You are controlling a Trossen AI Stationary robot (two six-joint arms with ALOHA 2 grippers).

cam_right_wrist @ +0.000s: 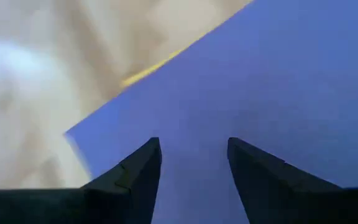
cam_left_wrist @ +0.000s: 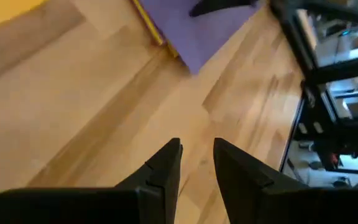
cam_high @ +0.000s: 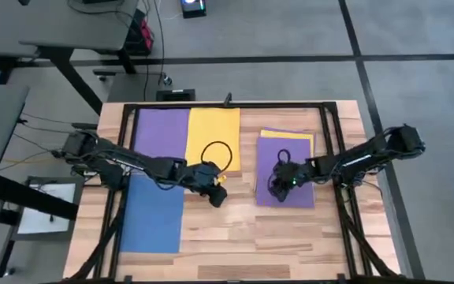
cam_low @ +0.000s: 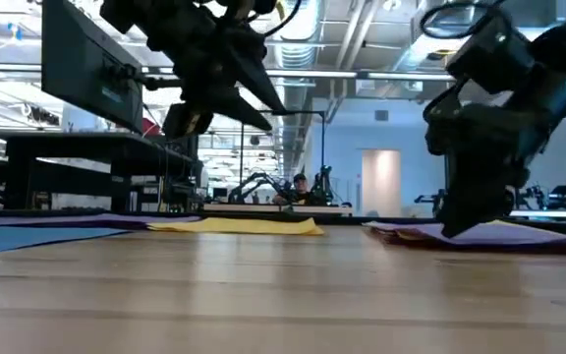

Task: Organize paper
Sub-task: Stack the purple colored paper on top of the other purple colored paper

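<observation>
Counter [cam_high: 306, 237]: light wood planks, carrying every sheet on view.

Purple sheet [cam_high: 162, 130]: lying flat at the far left, its right edge touching the yellow sheet [cam_high: 213, 130] beside it.

Blue sheet [cam_high: 154, 214]: lying flat at the near left, just below the purple one, partly under the left arm.

Stack [cam_high: 286, 170]: sitting right of centre, a purple sheet on top with a yellow edge showing along its far and right sides. Whether more sheets are lying beneath cannot be told.

Left end effector [cam_high: 217, 196]: hovering over bare wood between the yellow sheet and the stack. Its fingers [cam_left_wrist: 166, 168] are standing a narrow gap apart and gripping nothing.

Right end effector [cam_high: 278, 188]: reaching down onto the near left part of the stack. Its fingers [cam_right_wrist: 135, 171] are spread moderately wide over the purple top sheet, with nothing between them; in the low view the tips are appearing to meet the paper.

Progress, as a judgement: roughly midway. Two sheets at least are sitting gathered on the right, still to be sorted, while those on the left are already laid out by colour.
</observation>
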